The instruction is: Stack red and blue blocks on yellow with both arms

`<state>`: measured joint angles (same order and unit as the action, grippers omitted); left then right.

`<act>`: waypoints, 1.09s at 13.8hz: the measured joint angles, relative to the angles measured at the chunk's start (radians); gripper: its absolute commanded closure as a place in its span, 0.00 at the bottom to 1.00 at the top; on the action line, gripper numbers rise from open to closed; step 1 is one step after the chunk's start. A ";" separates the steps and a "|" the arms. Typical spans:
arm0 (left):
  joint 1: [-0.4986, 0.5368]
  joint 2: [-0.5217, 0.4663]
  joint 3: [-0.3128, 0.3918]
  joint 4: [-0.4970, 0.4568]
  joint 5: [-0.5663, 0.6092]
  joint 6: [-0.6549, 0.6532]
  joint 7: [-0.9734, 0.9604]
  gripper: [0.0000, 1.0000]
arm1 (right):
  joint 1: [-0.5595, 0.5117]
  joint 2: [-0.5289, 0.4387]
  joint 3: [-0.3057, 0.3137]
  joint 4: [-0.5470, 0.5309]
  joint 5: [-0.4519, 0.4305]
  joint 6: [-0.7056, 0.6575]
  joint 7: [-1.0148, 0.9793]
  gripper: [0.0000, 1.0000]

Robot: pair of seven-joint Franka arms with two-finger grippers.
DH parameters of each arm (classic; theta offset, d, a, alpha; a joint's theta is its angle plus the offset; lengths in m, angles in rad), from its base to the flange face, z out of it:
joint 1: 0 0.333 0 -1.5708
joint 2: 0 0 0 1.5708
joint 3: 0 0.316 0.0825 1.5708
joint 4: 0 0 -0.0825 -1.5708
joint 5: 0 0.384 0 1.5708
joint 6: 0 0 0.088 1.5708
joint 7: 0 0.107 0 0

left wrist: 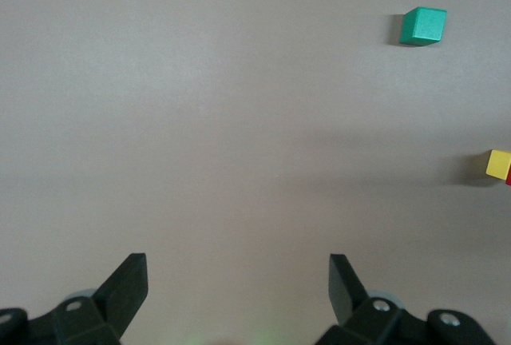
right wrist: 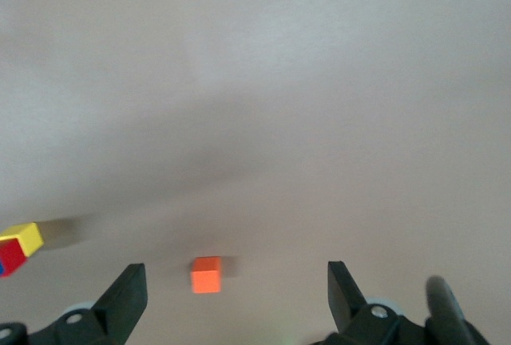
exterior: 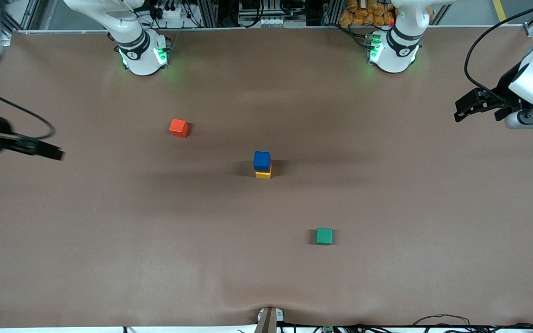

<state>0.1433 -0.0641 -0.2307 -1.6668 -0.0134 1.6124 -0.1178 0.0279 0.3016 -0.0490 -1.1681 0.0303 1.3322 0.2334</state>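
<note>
A stack stands mid-table: the blue block (exterior: 262, 160) on top, a sliver of the red block (exterior: 270, 167) under it, and the yellow cube (exterior: 263, 175) at the bottom. The right wrist view shows the yellow cube (right wrist: 25, 237) and the red block (right wrist: 14, 257) at its edge. The left wrist view shows the yellow cube (left wrist: 498, 163) at its edge. My left gripper (exterior: 461, 108) (left wrist: 238, 273) is open and empty, in the air at the left arm's end of the table. My right gripper (exterior: 56, 152) (right wrist: 237, 277) is open and empty, in the air at the right arm's end.
An orange-red cube (exterior: 178, 127) (right wrist: 206, 274) lies farther from the front camera than the stack, toward the right arm's end. A green cube (exterior: 324, 236) (left wrist: 422, 25) lies nearer to the camera, toward the left arm's end. The brown table (exterior: 109, 240) spreads around them.
</note>
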 measured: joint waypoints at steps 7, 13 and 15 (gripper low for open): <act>0.000 0.001 0.000 0.000 0.000 0.001 0.000 0.00 | -0.017 -0.311 0.029 -0.414 -0.039 0.186 -0.032 0.00; 0.013 0.001 0.007 0.000 0.000 0.005 0.004 0.00 | 0.010 -0.358 0.024 -0.445 -0.052 0.169 -0.047 0.00; 0.019 0.002 0.008 0.002 0.000 0.007 0.008 0.00 | 0.004 -0.354 0.015 -0.395 -0.056 0.154 -0.053 0.00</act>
<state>0.1626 -0.0626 -0.2228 -1.6643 -0.0133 1.6198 -0.1100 0.0315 -0.0528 -0.0341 -1.5630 -0.0261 1.4865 0.1808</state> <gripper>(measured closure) 0.000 0.000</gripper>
